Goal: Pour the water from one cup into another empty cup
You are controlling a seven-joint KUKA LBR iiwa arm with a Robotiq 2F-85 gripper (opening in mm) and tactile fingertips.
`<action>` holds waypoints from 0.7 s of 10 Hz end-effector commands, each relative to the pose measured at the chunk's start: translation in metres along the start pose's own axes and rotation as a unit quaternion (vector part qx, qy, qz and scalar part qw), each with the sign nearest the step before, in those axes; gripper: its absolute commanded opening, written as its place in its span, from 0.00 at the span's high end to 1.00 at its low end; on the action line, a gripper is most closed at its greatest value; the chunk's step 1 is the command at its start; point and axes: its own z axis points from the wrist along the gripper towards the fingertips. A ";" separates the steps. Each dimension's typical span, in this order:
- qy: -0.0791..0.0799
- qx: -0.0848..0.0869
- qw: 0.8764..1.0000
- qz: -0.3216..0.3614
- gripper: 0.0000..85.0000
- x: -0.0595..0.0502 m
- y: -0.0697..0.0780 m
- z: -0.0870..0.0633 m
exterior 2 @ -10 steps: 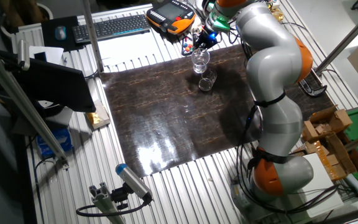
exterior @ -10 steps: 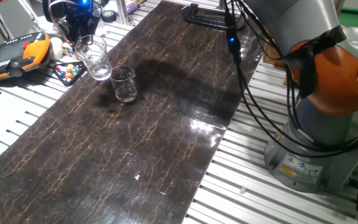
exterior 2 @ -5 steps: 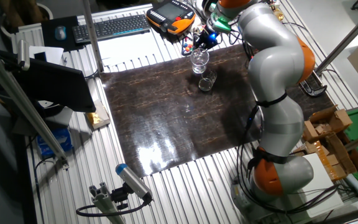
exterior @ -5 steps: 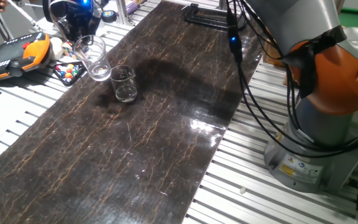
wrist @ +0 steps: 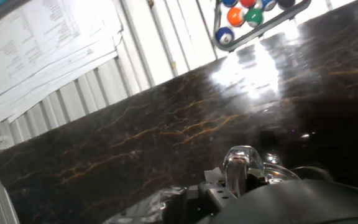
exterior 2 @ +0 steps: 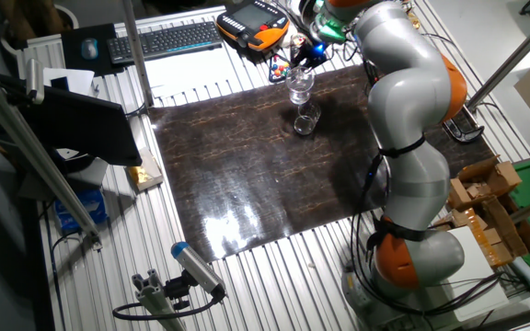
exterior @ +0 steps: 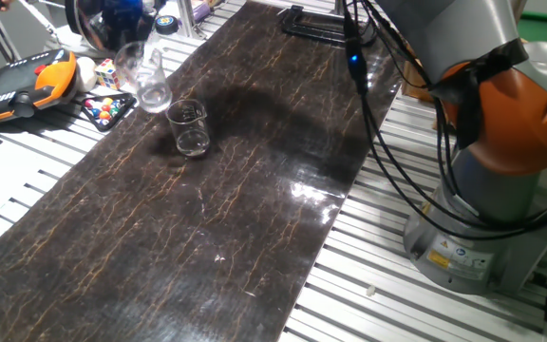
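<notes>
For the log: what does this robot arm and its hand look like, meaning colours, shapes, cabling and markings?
The arm has rounded silver-grey links with orange joint bands and a grey base bearing small label stickers. Black cables hang loosely along it, one carrying a small blue light. The hand is dark, with a blue glow; its fingers cannot be made out.
</notes>
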 end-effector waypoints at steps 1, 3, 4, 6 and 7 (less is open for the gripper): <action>-0.001 0.003 1.000 -0.004 0.99 -0.005 -0.007 -0.008; -0.008 0.018 1.000 -0.019 0.99 -0.014 -0.025 -0.019; -0.015 0.024 0.999 -0.021 0.99 -0.016 -0.033 -0.019; -0.038 0.039 0.998 -0.026 0.99 -0.019 -0.049 -0.022; -0.054 0.051 0.997 -0.025 0.99 -0.018 -0.052 -0.025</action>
